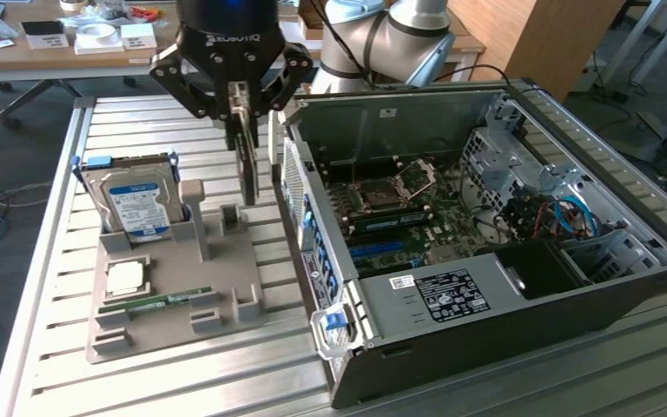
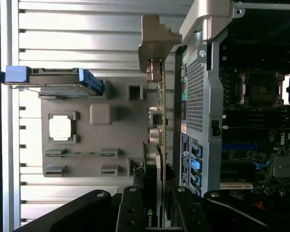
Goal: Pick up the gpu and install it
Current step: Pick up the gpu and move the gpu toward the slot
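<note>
The gpu (image 1: 247, 161) hangs on edge as a thin dark card, and my gripper (image 1: 239, 106) is shut on its upper end. In the wrist view the gpu (image 2: 157, 145) shows edge-on, running away from the gripper (image 2: 157, 215), with one black finger (image 2: 133, 210) on each side of it. Its lower end hangs in the air, clear of the grey holder (image 1: 171, 304). It sits just outside the back panel of the open computer case (image 1: 310, 226).
The grey holder carries a silver hard drive (image 1: 136, 204), a square processor (image 1: 125, 276) and a green memory stick (image 1: 157, 301). The case lies on its side with the motherboard (image 1: 392, 208) exposed. A slatted metal table (image 1: 136, 122) lies underneath, and the arm's base (image 1: 380, 35) is behind.
</note>
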`<state>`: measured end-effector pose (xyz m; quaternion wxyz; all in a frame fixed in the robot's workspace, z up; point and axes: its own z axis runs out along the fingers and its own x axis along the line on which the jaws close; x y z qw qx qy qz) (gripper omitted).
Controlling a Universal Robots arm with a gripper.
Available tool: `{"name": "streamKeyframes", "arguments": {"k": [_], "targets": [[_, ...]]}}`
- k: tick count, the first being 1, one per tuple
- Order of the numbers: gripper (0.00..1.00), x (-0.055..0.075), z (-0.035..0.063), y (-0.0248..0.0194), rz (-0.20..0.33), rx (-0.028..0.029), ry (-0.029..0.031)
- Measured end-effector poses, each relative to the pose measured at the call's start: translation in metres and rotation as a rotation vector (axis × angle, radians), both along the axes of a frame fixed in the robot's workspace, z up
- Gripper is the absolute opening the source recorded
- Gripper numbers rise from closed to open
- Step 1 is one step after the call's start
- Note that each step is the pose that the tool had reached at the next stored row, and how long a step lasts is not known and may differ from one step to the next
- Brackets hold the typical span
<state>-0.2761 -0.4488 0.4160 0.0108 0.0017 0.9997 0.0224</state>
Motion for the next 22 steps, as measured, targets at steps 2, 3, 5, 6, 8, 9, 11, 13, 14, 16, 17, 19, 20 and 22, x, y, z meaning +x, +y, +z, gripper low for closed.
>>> {"name": "streamKeyframes", "arguments": {"k": [2,3,5,6,8,9,11,13,14,16,17,19,20,22], "targets": [[0.27,0.006,0.0,0.0,0.0,0.0009,-0.0001],[0.27,0.009,0.0,0.0,0.0,0.0017,-0.0001],[0.27,0.016,0.0,0.0,0.0,0.0031,-0.0001],[0.27,0.02,0.0,0.0,0.0,0.0035,0.0],[0.27,0.028,0.0,0.0,0.0,0.0045,0.0],[0.27,0.033,0.0,0.0,0.0,0.0051,-0.0001],[0.27,0.041,-0.0001,0.0,0.0,0.0062,-0.0002],[0.27,0.051,0.0,0.0,0.0,0.0076,0.0],[0.27,0.055,0.0,0.0,0.0,0.0083,0.0],[0.27,0.064,0.0,0.0,0.0,0.0098,-0.0001],[0.27,0.069,0.0,0.0,0.0,0.0105,-0.0001],[0.27,0.078,0.0,0.0,0.0,0.012,0.0],[0.27,0.083,0.0,0.0,0.0,0.0129,0.0],[0.27,0.092,0.0,0.0,0.0,0.0148,0.0]]}}
